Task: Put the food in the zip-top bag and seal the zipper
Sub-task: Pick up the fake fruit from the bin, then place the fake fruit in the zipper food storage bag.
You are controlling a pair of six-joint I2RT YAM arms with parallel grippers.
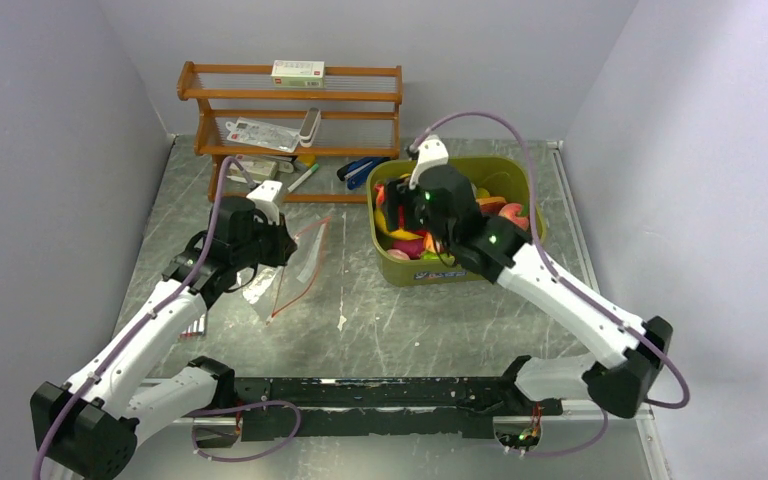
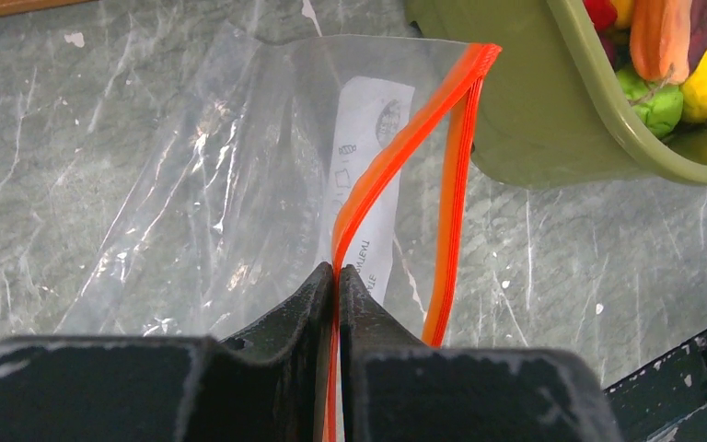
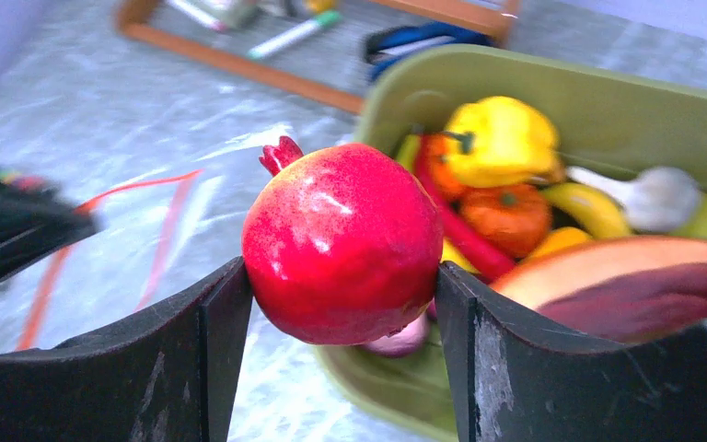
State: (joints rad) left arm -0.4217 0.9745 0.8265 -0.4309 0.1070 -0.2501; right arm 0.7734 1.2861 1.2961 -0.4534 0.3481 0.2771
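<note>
A grey, marbled metal counter (image 1: 410, 320) fills the middle of the top view, closed in by plain pale lilac walls (image 1: 60, 120) on the left, back and right. A wooden rack (image 1: 360, 115) stands against the back wall at upper centre, with a white box (image 1: 298, 71) on its top shelf. Right of centre sits an olive-green tub (image 1: 490, 165) heaped with toy food (image 3: 502, 138) in yellow, orange, red and green. The zip-top bag (image 2: 212, 166) lies left of centre, just beside the tub, its mouth gaping. The left gripper (image 2: 336, 272) is closed tight on one strand of the red-orange zipper (image 2: 405, 147) at the bottom centre of its wrist view, and the other strand hangs apart to the right. The right gripper (image 3: 341, 270) clasps a red pomegranate (image 3: 331, 212) between its two fingers, over the tub's near left corner, with the bag well apart in the left half of that frame. From above, the right arm's wrist hides its fingers and the fruit. The print on the white label inside the bag is too small to read. The left edge of the right wrist view is blurred, so the dark shape there cannot be made out.
</note>
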